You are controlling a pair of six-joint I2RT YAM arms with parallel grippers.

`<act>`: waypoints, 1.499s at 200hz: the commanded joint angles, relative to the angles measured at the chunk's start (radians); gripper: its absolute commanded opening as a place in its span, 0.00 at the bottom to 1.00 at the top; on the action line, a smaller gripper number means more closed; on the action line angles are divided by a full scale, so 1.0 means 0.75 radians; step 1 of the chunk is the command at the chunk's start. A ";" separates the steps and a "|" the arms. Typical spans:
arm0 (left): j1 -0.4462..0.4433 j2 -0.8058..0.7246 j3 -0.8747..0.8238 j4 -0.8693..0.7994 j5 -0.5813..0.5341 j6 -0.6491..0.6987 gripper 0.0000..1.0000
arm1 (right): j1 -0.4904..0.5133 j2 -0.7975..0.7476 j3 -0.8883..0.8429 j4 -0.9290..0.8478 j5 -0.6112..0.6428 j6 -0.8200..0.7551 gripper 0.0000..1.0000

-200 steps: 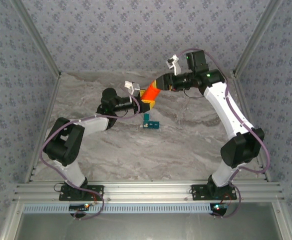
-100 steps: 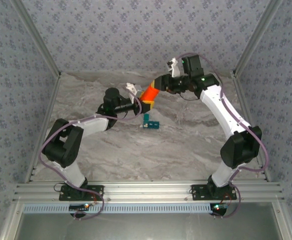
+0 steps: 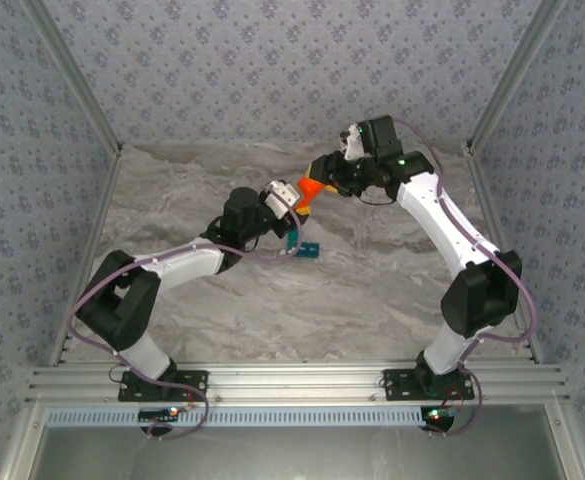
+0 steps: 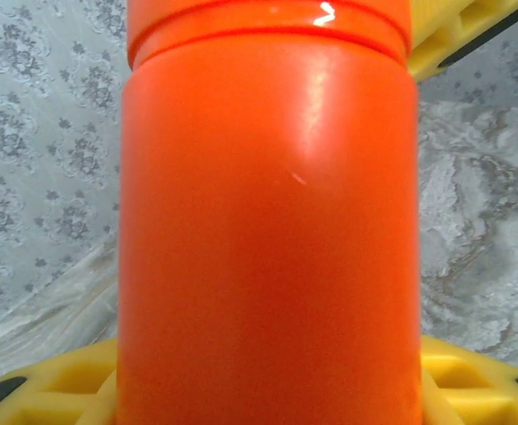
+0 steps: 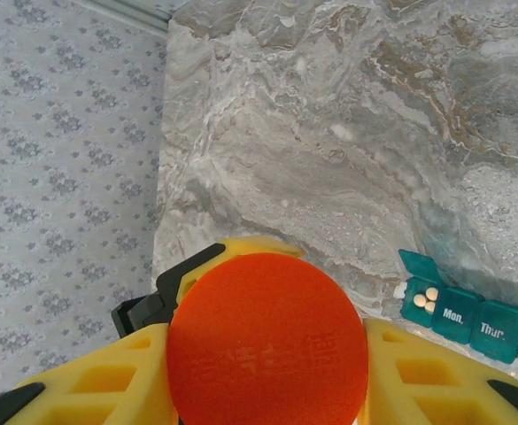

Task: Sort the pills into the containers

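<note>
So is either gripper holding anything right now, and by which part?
Both hold the orange bottle: the left gripper clamps its body, and the right gripper is closed around its cap.

The small teal rectangular plastic pill box [image 5: 460,312] on the marbled tabletop [image 5: 329,133] has white lettering on two closed lids: "Mon." on the lid beside the open compartment and "Thur." on the next. The cap [image 5: 267,341] of the round orange plastic bottle [image 4: 267,248] bears raised characters too faint to read.

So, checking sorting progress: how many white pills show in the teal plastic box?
3 white round pills, clustered in the open compartment of the teal box; closed lids may hide more.
</note>
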 commanded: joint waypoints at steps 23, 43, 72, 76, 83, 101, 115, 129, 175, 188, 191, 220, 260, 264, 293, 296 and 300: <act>-0.113 -0.057 0.015 0.189 0.148 0.139 0.00 | 0.082 0.060 -0.017 0.056 -0.017 0.036 0.44; -0.108 -0.048 0.016 0.205 0.148 0.117 0.00 | 0.078 0.052 -0.011 0.050 -0.036 0.035 0.46; -0.087 -0.031 0.010 0.246 0.160 0.044 0.00 | 0.046 0.031 0.005 0.047 -0.050 0.028 0.51; -0.081 -0.029 0.010 0.247 0.164 0.032 0.00 | 0.039 0.027 0.008 0.045 -0.054 0.026 0.51; -0.070 -0.023 0.010 0.251 0.173 0.011 0.00 | 0.026 0.020 0.015 0.042 -0.060 0.025 0.52; -0.050 -0.011 0.004 0.272 0.187 -0.031 0.00 | -0.003 -0.003 0.031 0.037 -0.074 0.021 0.54; -0.039 -0.004 -0.007 0.299 0.191 -0.054 0.00 | -0.023 -0.021 0.041 0.036 -0.089 0.021 0.56; -0.035 0.002 -0.006 0.301 0.195 -0.066 0.00 | -0.040 -0.038 0.047 0.038 -0.106 0.020 0.59; -0.024 0.011 -0.005 0.306 0.207 -0.090 0.00 | -0.086 -0.086 0.054 0.037 -0.169 -0.006 0.81; -0.018 0.014 -0.007 0.317 0.220 -0.108 0.00 | -0.098 -0.100 0.048 0.035 -0.182 -0.024 0.84; -0.015 0.015 -0.007 0.319 0.223 -0.114 0.00 | -0.101 -0.105 0.046 0.036 -0.186 -0.027 0.84; 0.023 0.017 -0.013 0.346 0.283 -0.187 0.00 | -0.146 -0.181 -0.005 0.070 -0.228 -0.061 0.88; 0.087 0.013 -0.013 0.371 0.390 -0.288 0.00 | -0.220 -0.253 -0.041 0.118 -0.293 -0.181 0.88; 0.094 0.012 -0.013 0.374 0.401 -0.305 0.00 | -0.223 -0.255 -0.034 0.109 -0.296 -0.207 0.87; 0.154 0.015 0.011 0.386 0.517 -0.465 0.00 | -0.223 -0.254 0.011 -0.002 -0.268 -0.421 0.86; 0.162 0.015 0.014 0.386 0.527 -0.482 0.00 | -0.225 -0.253 0.012 -0.011 -0.266 -0.433 0.86; 0.169 0.015 0.021 0.388 0.543 -0.506 0.00 | -0.224 -0.252 0.015 -0.018 -0.263 -0.449 0.86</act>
